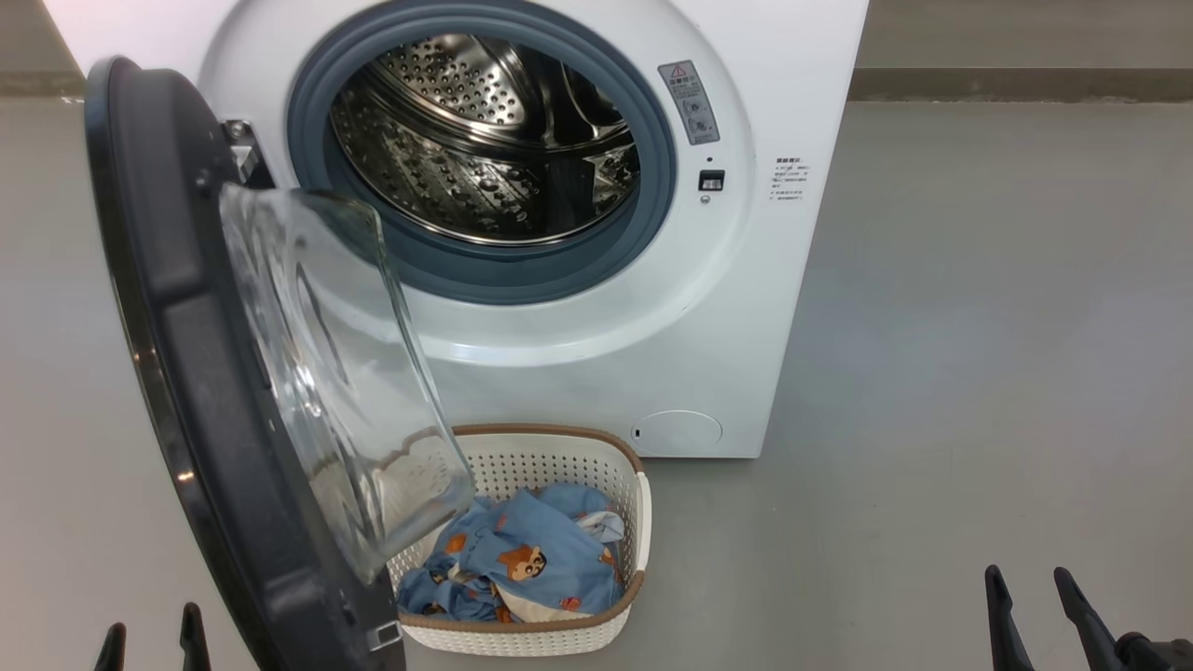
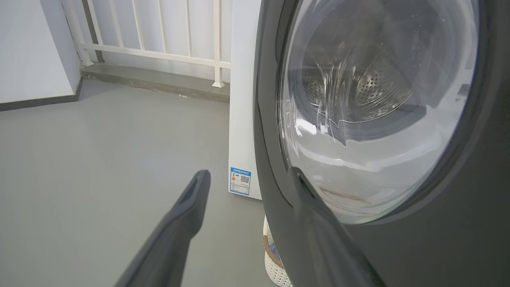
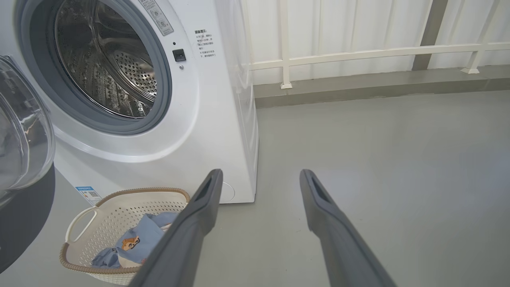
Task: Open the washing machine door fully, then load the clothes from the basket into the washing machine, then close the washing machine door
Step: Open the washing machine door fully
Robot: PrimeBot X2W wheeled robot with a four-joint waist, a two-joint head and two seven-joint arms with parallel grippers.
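Round, black-rimmed glass-bowl washing machine door (image 1: pixel 186 373) is open and hangs over the left side of the cream perforated plastic basket (image 1: pixel 559 434). The basket sits on the floor before the white front-loading washing machine (image 1: pixel 746 280), with the blue bear-print clothes (image 1: pixel 531 559) inside. Left claw (image 1: pixel 154 643) and right claw (image 1: pixel 1027 582) are both released and empty. Risk: a reach for the clothes clips the glass bowl or tips the basket.

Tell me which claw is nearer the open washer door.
The left claw: it sits right beside the washing machine door, while the right claw is over the floor well away.
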